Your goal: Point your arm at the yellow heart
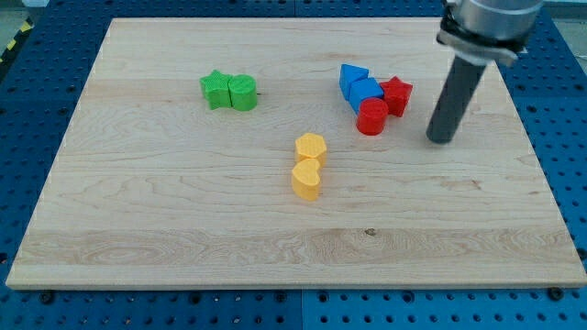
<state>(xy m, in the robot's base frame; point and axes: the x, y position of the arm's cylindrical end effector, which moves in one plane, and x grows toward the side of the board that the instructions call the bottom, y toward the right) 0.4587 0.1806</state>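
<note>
Camera view: wooden table (183,229) on a blue pegboard. My tip (441,140) is moving at the right of the table, just right of the red and blue cluster. No jaws on this rig, only a plain rod, so nothing to open or close.

Yellow heart (307,180) sits near the table's middle, touching a yellow hexagon (311,147) just beyond it on the far side. From my tip the heart lies well to the left and slightly nearer; the two are well apart.

Red cylinder (371,117), red star (396,94) and two blue blocks (359,84) stand left of my tip, a little farther back. A straight line to the heart looks to pass on the near side of the red cylinder, closely. Green star (215,89) and green cylinder (243,93) are far left, out of the way
</note>
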